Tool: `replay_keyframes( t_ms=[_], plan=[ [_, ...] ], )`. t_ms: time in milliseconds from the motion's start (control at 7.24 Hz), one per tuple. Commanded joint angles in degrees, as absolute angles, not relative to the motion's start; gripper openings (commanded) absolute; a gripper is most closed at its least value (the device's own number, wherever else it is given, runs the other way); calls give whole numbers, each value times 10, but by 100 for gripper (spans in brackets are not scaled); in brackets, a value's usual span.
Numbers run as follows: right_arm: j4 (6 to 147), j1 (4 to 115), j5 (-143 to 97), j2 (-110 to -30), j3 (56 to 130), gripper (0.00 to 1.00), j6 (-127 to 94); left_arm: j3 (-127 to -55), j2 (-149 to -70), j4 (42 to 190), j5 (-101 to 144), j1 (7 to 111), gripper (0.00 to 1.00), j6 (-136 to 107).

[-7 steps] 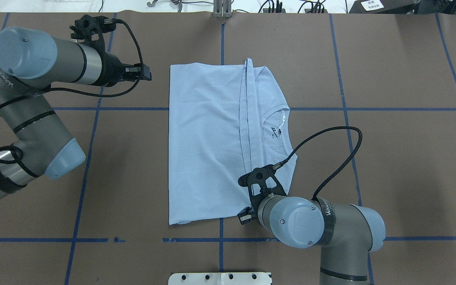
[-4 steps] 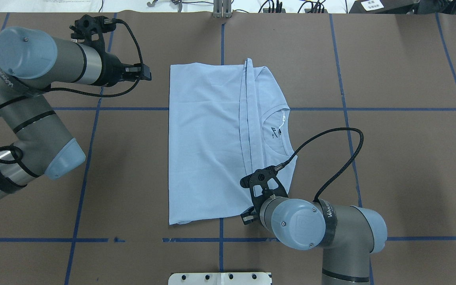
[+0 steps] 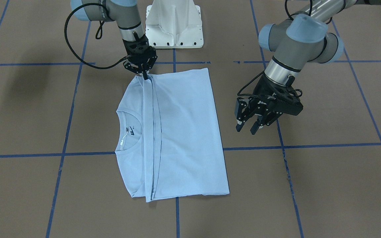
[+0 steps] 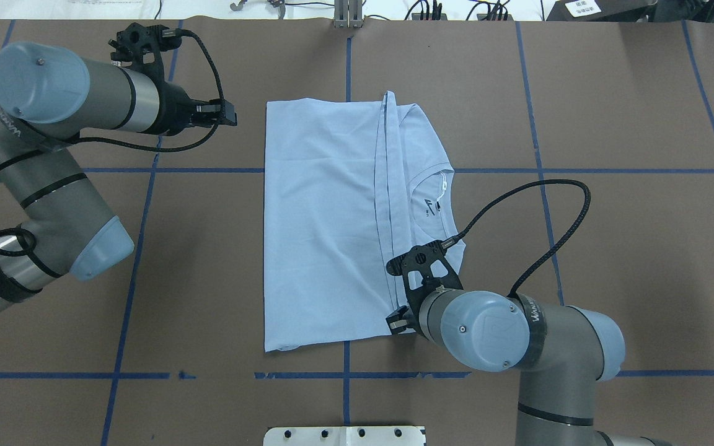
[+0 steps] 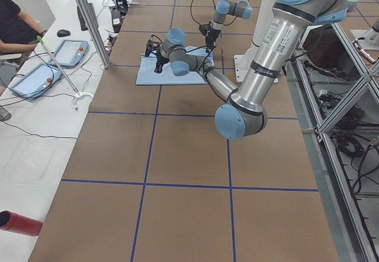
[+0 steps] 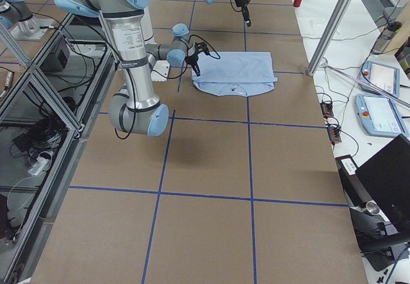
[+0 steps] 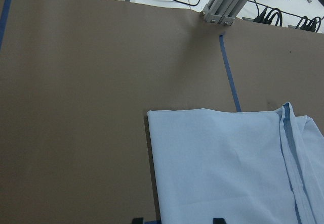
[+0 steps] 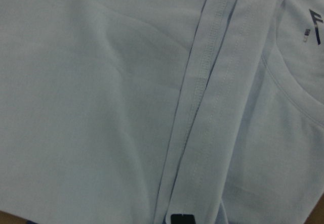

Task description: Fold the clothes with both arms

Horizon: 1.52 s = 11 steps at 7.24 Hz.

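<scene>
Both jaws of the right gripper (image 3: 144, 77) pinch the near end of the shirt's (image 4: 320, 217) folded strip, while the left gripper (image 3: 246, 130) hovers, jaws spread, left of its far corner.

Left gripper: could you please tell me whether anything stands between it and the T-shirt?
Nothing visible does. The left gripper hovers with its fingers open beside the T-shirt, off its folded edge, and only bare brown table lies between them.
</scene>
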State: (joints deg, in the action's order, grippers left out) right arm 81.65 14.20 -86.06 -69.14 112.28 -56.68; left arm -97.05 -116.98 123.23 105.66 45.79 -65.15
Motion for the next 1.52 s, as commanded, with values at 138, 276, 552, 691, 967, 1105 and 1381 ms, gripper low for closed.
replay_keyframes(
  t_ms=[138,276,552,691,967,1105,1381],
  plan=[
    [815,140,-837,-791,1178,0,-571,-974,-1172,1232,1056,458,55,-664],
    [814,115,-828,-815,1179,0,-599,-976,-1172,1232,1056,458,55,-666],
    [815,89,-818,-815,1179,0,-646,-976,-1172,1232,1056,458,55,-666],
    [815,90,-820,-815,1182,0,-648,-976,-1172,1232,1056,458,55,-666],
    [815,91,-824,-813,1187,35,-648,-972,-1172,1232,1055,458,55,-665],
    [816,91,-824,-814,1204,45,-665,-971,-1172,1233,1056,457,55,-665],
    [813,90,-818,-806,1216,56,-817,-970,-1172,1233,1056,457,55,-665]
  ],
)
